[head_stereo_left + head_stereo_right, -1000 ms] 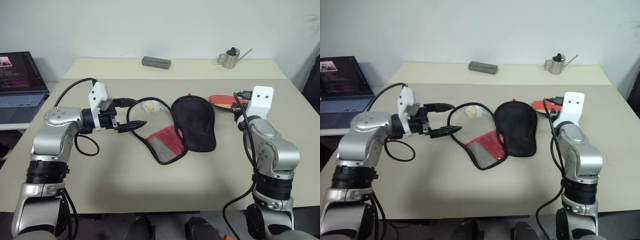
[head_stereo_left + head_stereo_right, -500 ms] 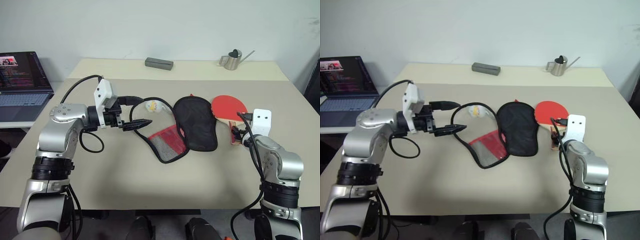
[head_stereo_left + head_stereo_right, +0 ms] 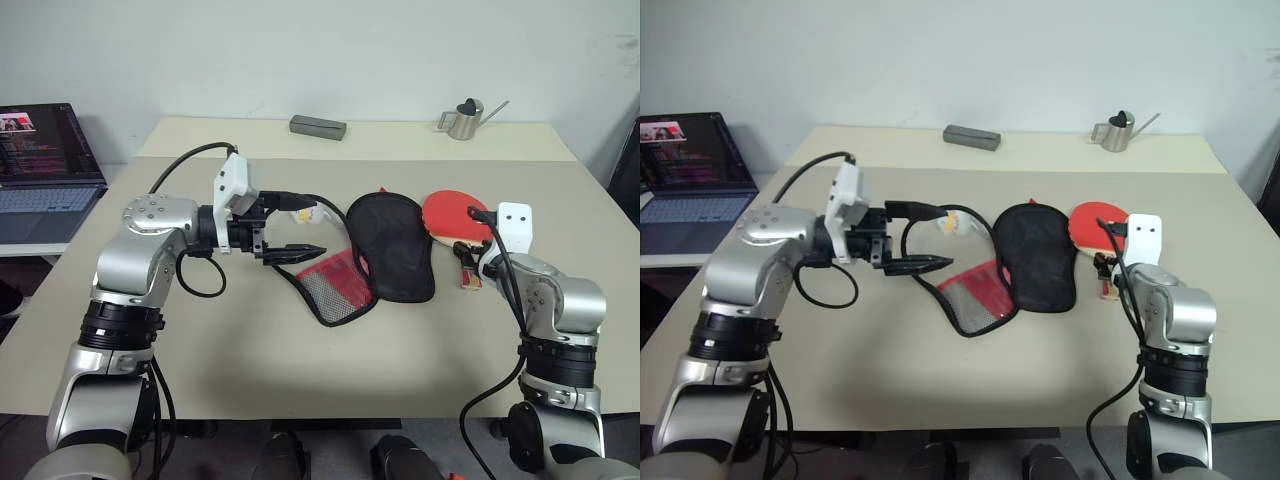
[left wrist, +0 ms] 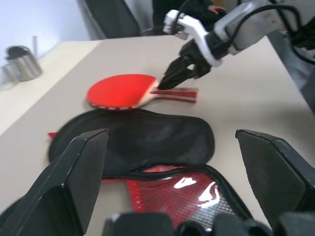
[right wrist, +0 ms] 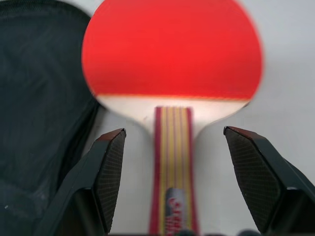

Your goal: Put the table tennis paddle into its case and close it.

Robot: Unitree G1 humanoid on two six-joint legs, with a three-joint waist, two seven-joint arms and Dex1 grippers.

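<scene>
The table tennis paddle (image 3: 452, 212) lies flat on the table, red face up, its striped wooden handle (image 5: 172, 162) pointing towards me. My right gripper (image 5: 172, 136) is low over it and open, one finger on each side of the handle without touching it. Left of the paddle lies the case (image 3: 392, 245), unzipped. Its black half is spread flat and its red mesh half (image 3: 330, 285) is folded out to the left. My left gripper (image 3: 312, 228) hovers open just above the case's left rim, pointing right, with nothing between its fingers.
A small white and yellow object (image 3: 305, 212) sits beside the case's looped rim. A grey block (image 3: 318, 126) and a metal watering can (image 3: 462, 117) stand at the table's (image 3: 250, 340) far edge. A laptop (image 3: 40, 160) is on a side desk at the left.
My right arm has sunk down to the paddle's handle. My left gripper has moved right, towards the case. The camera has shifted a little as well.
</scene>
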